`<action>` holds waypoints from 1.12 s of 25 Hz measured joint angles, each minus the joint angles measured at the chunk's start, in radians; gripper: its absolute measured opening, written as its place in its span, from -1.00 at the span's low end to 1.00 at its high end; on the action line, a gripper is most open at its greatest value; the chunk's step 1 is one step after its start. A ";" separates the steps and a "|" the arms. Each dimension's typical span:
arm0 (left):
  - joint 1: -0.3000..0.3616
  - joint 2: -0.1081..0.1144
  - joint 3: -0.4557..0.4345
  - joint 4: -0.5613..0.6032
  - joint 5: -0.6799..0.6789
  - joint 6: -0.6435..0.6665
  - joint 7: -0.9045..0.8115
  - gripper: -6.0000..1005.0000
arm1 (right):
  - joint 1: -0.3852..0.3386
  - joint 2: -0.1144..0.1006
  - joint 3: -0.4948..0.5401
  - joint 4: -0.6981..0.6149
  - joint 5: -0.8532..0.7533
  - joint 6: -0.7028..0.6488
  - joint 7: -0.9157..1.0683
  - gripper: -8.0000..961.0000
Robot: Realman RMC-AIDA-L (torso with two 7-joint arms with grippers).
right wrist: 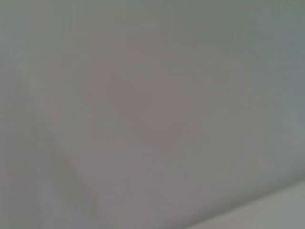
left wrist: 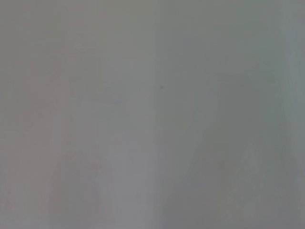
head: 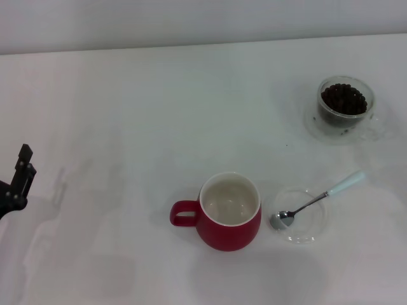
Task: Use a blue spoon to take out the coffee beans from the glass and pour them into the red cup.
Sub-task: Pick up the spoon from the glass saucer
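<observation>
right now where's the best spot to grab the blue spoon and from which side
Probably the pale handle end of the blue spoon, coming from above. Its bowl rests in the flat glass dish beside the red cup, while the handle juts out past the dish rim, away from the cup.

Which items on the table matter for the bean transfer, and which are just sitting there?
Job:
pale-blue-handled metal spoon
dark coffee beans
clear glass cup
glossy red ceramic mug

Lying about:
flat clear glass dish under the spoon
left pincer, moving slowly at the table's left edge
</observation>
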 joint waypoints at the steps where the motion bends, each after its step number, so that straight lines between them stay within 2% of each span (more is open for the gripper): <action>1: -0.005 0.000 0.000 -0.003 -0.002 0.000 -0.002 0.21 | 0.005 -0.013 0.000 0.000 -0.035 0.000 0.062 0.51; 5: -0.017 0.000 0.000 -0.009 -0.003 0.000 0.000 0.21 | 0.028 -0.041 -0.001 -0.001 -0.138 0.003 0.221 0.51; 12: -0.031 -0.001 0.000 -0.013 -0.007 -0.001 0.003 0.21 | 0.046 -0.044 -0.010 0.007 -0.200 0.010 0.403 0.51; 21: -0.046 0.000 0.000 -0.025 -0.016 -0.001 0.003 0.21 | 0.067 -0.014 -0.039 0.055 -0.236 -0.005 0.479 0.51; 28: -0.065 0.000 -0.009 -0.049 -0.017 -0.001 -0.001 0.21 | 0.084 0.028 -0.091 0.058 -0.249 -0.053 0.470 0.50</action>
